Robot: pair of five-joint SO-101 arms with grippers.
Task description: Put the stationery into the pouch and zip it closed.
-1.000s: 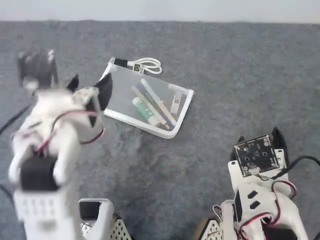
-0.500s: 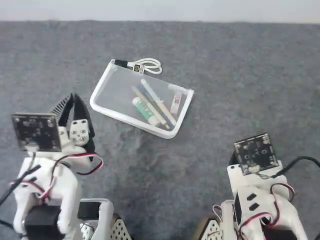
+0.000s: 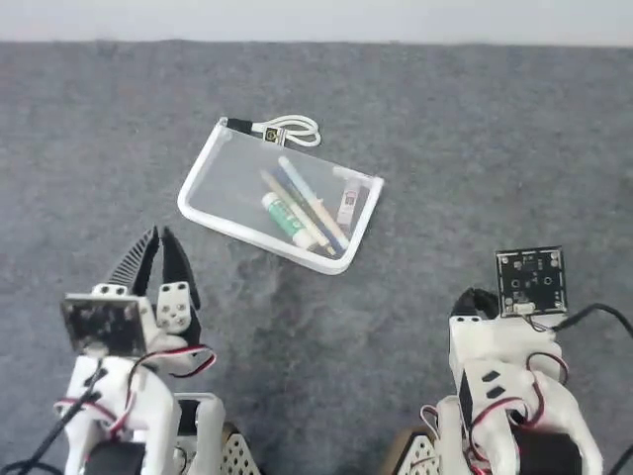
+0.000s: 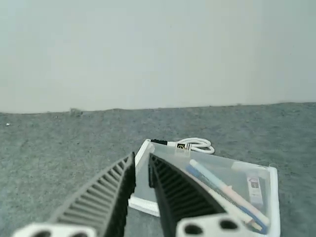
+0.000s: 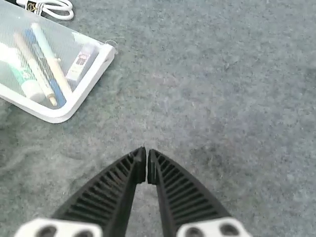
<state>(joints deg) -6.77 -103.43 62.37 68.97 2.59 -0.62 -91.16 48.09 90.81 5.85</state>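
The clear, white-edged pouch (image 3: 229, 183) lies flat on the grey carpet in the middle of the high view. Pens (image 3: 302, 208), a glue stick and a small eraser lie inside it. A white cord loop (image 3: 295, 129) sits at its far corner beside a black zip pull. My left gripper (image 3: 159, 234) is near the front left, well short of the pouch (image 4: 274, 202), its fingertips nearly touching with nothing between them (image 4: 141, 157). My right gripper (image 5: 147, 151) is shut over bare carpet, a good way from the pouch (image 5: 54, 117).
Grey carpet (image 3: 445, 148) covers the whole table up to a pale wall at the back. The right arm's body and camera board (image 3: 530, 281) stand at the front right, the left arm's base at the front left.
The left arm has drawn back from beside the pouch toward the front edge. The right arm has also pulled back a little. The pouch has not moved.
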